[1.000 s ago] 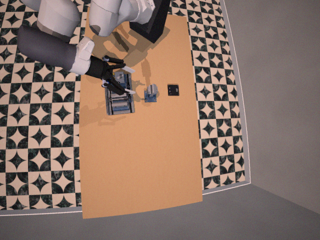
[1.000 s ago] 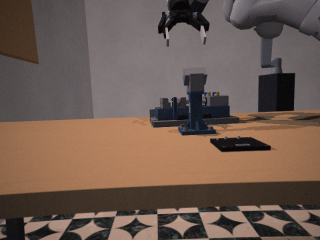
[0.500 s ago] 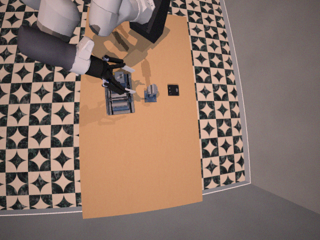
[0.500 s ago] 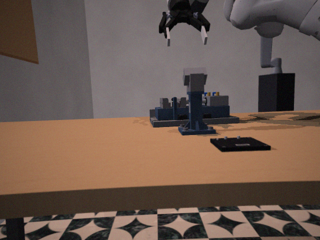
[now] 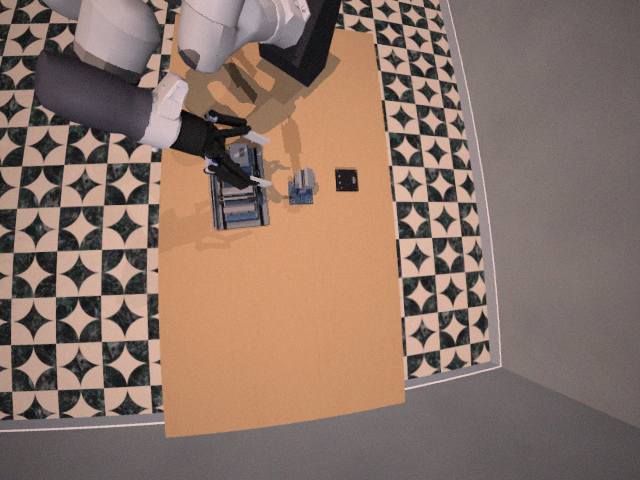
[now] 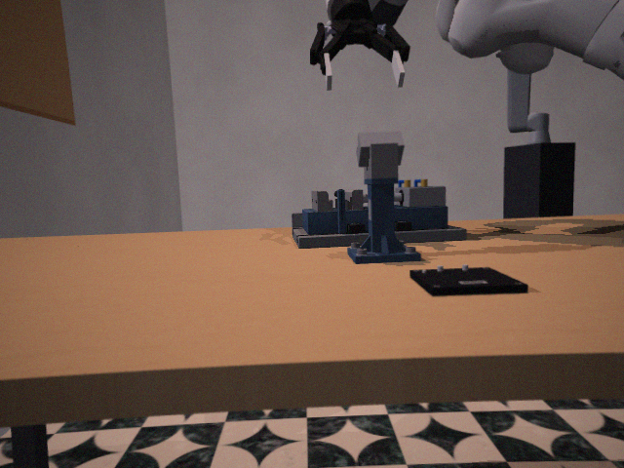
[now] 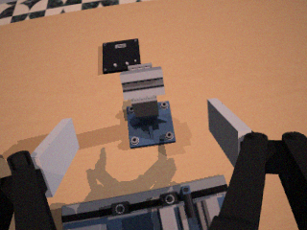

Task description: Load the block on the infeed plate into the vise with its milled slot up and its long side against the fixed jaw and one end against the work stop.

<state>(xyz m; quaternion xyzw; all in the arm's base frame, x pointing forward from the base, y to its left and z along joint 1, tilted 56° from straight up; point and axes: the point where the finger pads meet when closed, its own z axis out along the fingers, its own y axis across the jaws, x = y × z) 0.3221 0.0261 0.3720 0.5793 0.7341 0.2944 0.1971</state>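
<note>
Exterior view taken for directions. Wooden table (image 5: 284, 310) (image 6: 302, 312) (image 7: 240, 62), broad, under everything in the work area. Pale arm (image 5: 93, 103) (image 6: 503, 30) reaches in from the right, high over the far part. Vise (image 5: 262, 219) (image 6: 428, 234) (image 7: 96, 206) on the far side, long grey base, blue body; air cylinder end at right, with yellow and blue fittings (image 6: 420, 182). Its fixed jaw (image 6: 321, 200) stands at left, apart from the moving jaw (image 6: 357, 199). Gripper (image 5: 268, 161) (image 6: 364, 84) (image 7: 141, 124) well above the table, pointing down; fingers spread wide, released, nothing between the pale pads. Blue stand (image 5: 300, 199) (image 6: 381, 212) (image 7: 165, 122) upright just nearer than the vise, bolted foot flat on the wood. On its top, a grey grooved head (image 5: 308, 177) (image 6: 382, 138) (image 7: 144, 93); a dark channel runs along its upper side in the wrist view. Part seems to be up there in the V-block, but cannot separate the two greys surely, nor tell which way the milled slot faces. Black infeed plate (image 5: 346, 180) (image 6: 468, 282) (image 7: 120, 55) lies flat, nearest and to the right of the stand; small pale pins (image 6: 440, 268) (image 7: 115, 64) stick up from it.
</note>
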